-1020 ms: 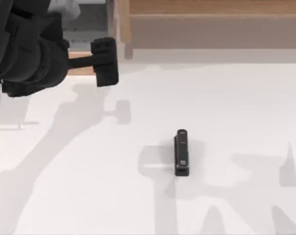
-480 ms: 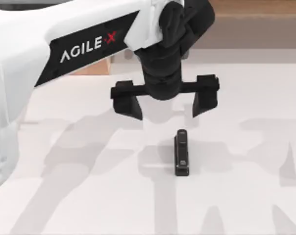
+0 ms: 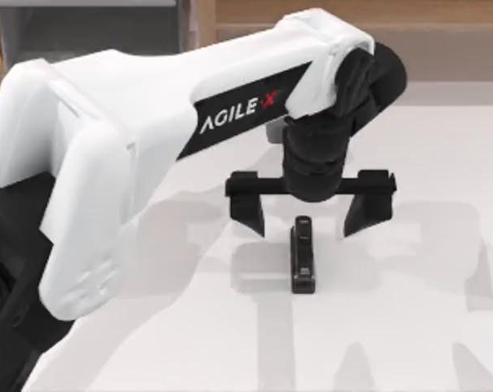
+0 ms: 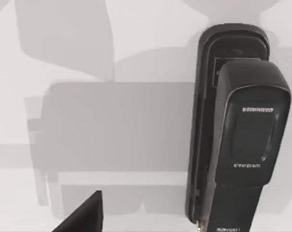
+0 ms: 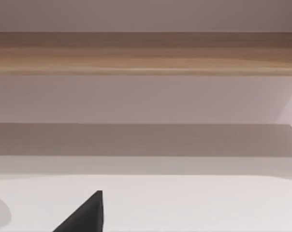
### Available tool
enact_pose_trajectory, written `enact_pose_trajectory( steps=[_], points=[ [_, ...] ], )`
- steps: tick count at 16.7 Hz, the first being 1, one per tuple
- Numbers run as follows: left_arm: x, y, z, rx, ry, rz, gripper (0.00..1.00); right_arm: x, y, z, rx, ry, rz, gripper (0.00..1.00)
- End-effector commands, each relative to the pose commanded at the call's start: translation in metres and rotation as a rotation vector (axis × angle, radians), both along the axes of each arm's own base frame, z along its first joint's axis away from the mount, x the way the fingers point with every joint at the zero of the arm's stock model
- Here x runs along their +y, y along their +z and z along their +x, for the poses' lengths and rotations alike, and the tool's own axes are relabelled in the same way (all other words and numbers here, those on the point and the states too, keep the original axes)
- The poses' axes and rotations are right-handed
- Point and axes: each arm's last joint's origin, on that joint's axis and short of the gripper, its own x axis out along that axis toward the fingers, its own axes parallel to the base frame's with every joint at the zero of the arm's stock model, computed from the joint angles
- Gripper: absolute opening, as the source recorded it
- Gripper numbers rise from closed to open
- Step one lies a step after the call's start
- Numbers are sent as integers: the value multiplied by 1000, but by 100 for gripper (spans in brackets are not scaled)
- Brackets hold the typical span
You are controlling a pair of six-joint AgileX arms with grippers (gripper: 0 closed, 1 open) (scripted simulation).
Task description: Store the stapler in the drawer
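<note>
The stapler [image 3: 302, 260], a small black bar, lies flat on the white table a little right of centre, its length running front to back. My left gripper [image 3: 308, 219] hangs open just above its far end, one finger on each side and touching nothing. Up close in the left wrist view, the stapler [image 4: 238, 135] lies beside one dark fingertip [image 4: 85, 215]. The grey inside of the drawer [image 3: 91, 28] shows at the back left, behind my left arm; its front panel is hidden. A dark fingertip [image 5: 85, 215] of my right gripper shows in the right wrist view.
A long brown wooden unit [image 3: 442, 33] runs along the back right edge of the table, and it also shows in the right wrist view as the wooden unit [image 5: 146, 53]. My white left arm [image 3: 132, 163] spans the left half of the table.
My left gripper has swung from the drawer at the back left across the table, and it now hangs open, lower and nearer, straddling the stapler's far end. The stapler has not moved.
</note>
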Motion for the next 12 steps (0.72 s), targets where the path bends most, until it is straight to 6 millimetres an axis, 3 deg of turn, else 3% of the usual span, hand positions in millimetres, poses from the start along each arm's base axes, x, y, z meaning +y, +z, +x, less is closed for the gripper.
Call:
enact_pose_trajectory(
  steps=[4,10,12],
  points=[
    [1,-2,1,0,2,0,100,0,0,0,0,0,0,100],
    [0,-47,0,-1,0,-1,100,0,0,0,0,0,0,100],
    [0,-50,0,0,0,0,100,0,0,0,0,0,0,100]
  ],
)
